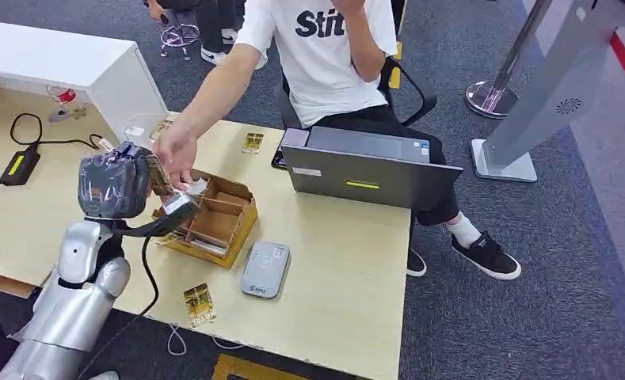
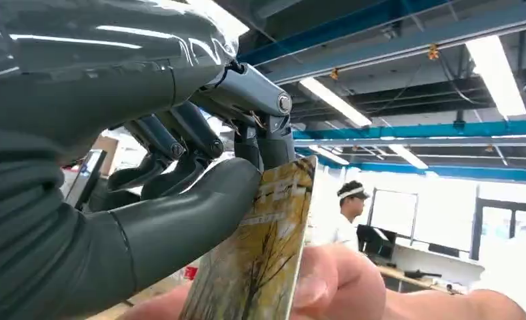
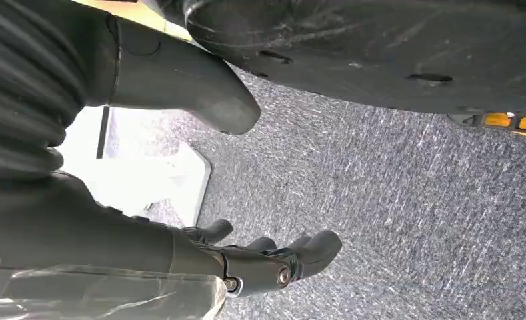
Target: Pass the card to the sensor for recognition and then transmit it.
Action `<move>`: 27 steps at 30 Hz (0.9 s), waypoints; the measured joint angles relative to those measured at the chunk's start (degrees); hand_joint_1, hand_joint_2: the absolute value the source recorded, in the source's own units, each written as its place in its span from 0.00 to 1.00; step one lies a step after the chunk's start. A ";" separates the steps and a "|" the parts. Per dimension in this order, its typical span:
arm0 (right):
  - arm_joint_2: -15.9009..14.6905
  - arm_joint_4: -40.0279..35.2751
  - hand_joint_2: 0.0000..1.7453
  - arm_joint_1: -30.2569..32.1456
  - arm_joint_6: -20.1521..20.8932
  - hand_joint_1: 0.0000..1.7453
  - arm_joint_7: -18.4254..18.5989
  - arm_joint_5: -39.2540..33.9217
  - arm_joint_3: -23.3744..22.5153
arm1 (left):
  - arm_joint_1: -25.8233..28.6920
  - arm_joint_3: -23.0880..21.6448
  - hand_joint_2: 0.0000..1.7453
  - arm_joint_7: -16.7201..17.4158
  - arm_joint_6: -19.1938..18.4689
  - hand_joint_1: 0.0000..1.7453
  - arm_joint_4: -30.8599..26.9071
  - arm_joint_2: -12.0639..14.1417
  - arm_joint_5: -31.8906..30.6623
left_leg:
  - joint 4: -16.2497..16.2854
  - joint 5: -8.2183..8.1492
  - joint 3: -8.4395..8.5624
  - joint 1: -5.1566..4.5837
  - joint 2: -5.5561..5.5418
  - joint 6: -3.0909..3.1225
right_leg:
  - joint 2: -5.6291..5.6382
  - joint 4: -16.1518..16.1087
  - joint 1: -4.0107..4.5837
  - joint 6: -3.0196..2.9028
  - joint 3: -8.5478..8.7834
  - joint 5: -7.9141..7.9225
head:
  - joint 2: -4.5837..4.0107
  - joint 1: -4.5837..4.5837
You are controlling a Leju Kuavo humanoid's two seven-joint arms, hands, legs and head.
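Left hand pinches the card between thumb and fingers, with a person's hand touching it too. Box just below, reader near. Right hand hangs empty, fingers loosely apart.

Left hand raised over cardboard box; person's hand touching.

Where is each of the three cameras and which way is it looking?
Head view: high on the body, looking down at the table; left arm and left hand show.
Left wrist view: behind the left hand, facing up to the ceiling; shares the card handover.
Right wrist view: behind the hanging right hand, facing carpet.
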 joint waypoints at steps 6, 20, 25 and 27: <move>0.00 0.00 1.00 -0.02 0.02 0.00 0.44 -0.13 0.02 | -0.09 0.63 1.00 -0.61 -0.13 1.00 0.00 -0.09 1.66 | 0.00 0.00 0.00 0.00 -0.01 0.00 | -0.01 0.00 0.00 0.00 0.00 0.00 | 0.00 0.00; 0.04 0.00 1.00 0.10 -0.63 0.00 0.26 -2.60 0.02 | 9.95 0.81 1.00 -7.75 2.97 0.00 -6.50 -3.88 10.98 | 0.00 -0.04 -0.04 -0.05 0.08 0.00 | 0.10 -0.03 -0.01 0.01 -0.03 -0.02 | 0.00 0.00; 0.31 0.07 1.00 0.37 -1.40 0.00 -0.90 -4.07 -0.04 | 21.27 2.69 1.00 -20.15 11.85 0.00 -16.21 -7.68 15.67 | -0.02 -0.09 -0.17 -0.05 0.08 -0.01 | 0.09 -0.06 -0.01 0.01 -0.13 -0.06 | 0.00 -0.02; 0.50 0.31 1.00 0.51 -1.90 0.00 -1.49 -4.92 -0.13 | 25.48 5.47 1.00 -28.78 12.85 0.00 -21.08 -10.93 18.21 | -0.02 -0.09 -0.19 -0.06 0.04 0.01 | 0.07 -0.07 -0.01 0.04 -0.16 -0.09 | 0.00 -0.02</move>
